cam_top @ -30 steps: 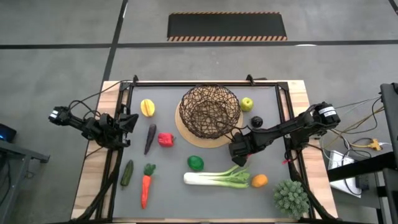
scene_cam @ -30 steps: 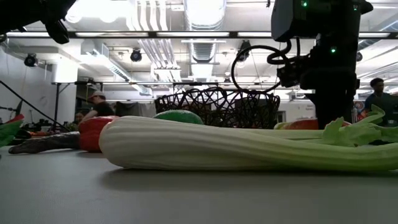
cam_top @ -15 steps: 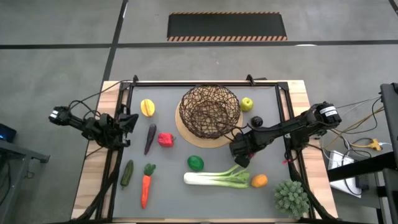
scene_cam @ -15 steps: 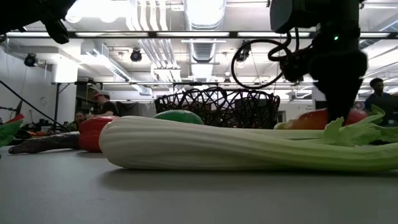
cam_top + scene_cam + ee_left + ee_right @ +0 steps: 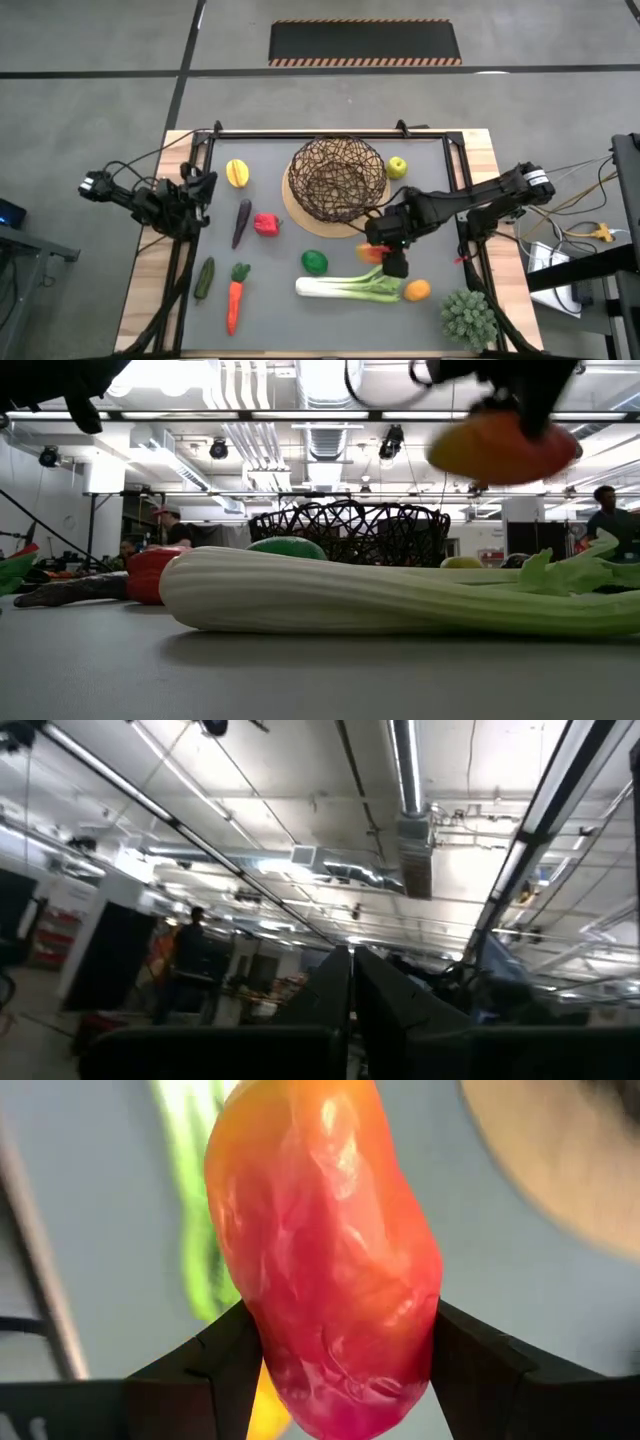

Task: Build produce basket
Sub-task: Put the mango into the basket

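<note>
Basket (image 5: 336, 180) near the worktop's far edge; the red-orange fruit (image 5: 325, 1260), clamped in the right gripper (image 5: 335, 1355), could slip if jolted.

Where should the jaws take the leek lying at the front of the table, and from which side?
Judging by its pose, from straight above, on the white stalk of the leek. It lies flat and long across the mat; the stalk is smooth and even, while the leafy green end flares. The jaws should close across its width. The right gripper holds a red-orange fruit.
</note>
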